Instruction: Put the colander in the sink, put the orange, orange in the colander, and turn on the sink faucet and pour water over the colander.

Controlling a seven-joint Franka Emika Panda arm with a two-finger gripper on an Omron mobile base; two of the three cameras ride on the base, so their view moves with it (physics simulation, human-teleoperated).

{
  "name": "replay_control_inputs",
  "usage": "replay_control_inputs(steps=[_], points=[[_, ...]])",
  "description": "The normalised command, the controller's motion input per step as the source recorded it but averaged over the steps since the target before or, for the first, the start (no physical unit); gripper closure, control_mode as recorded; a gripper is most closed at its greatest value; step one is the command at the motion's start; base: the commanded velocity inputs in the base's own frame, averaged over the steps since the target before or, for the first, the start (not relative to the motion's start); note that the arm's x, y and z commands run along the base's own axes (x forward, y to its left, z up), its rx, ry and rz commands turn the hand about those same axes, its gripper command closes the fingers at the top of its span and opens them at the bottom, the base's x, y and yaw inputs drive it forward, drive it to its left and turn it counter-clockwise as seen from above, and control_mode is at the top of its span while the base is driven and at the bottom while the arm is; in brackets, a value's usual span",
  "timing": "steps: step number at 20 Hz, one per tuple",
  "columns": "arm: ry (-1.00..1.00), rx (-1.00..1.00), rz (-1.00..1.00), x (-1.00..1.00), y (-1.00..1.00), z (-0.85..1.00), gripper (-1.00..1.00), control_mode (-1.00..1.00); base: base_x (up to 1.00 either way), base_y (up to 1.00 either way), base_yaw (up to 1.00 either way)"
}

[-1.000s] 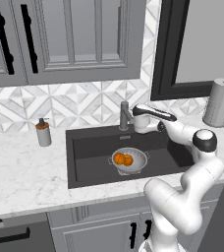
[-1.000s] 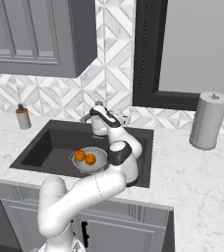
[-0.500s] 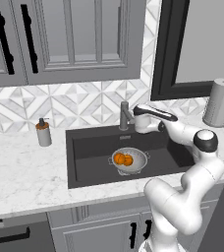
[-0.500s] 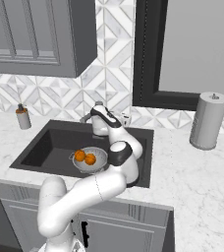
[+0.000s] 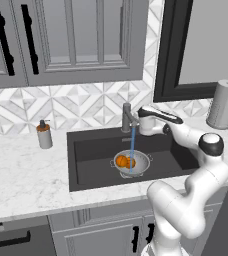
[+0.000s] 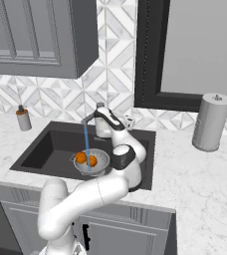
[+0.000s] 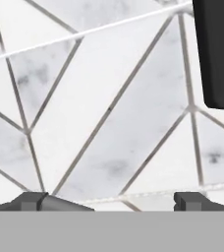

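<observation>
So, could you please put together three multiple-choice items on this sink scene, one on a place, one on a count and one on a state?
1. Where is the colander?
A. On the counter beside the soap bottle
B. In the sink, under the faucet
C. Held in the gripper

2. How many oranges lie in the colander?
A. None
B. Two
C. Four

3. What is the state of the faucet?
A. Running, with water falling into the colander
B. Off and dry
C. Running onto the counter

Answers:
1 B: the metal bowl sits on the dark basin's floor, straight below the spout.
2 B: two orange fruits rest side by side inside it in the right base view.
3 A: a thin blue stream drops from the spout into the bowl.
</observation>
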Motion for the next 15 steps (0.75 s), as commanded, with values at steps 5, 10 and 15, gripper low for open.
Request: replay_control_inputs(steps=[5, 10, 15], points=[[0.00, 0.03, 0.02, 0.00, -0.96, 0.00, -1.00, -1.00, 0.00, 0.00, 0.00], [0.00, 0.03, 0.03, 0.00, -0.93, 0.00, -1.00, -1.00, 0.00, 0.00, 0.00], [0.00, 0.05, 0.04, 0.00, -0.93, 0.00, -1.00, -1.00, 0.00, 0.00, 0.00]])
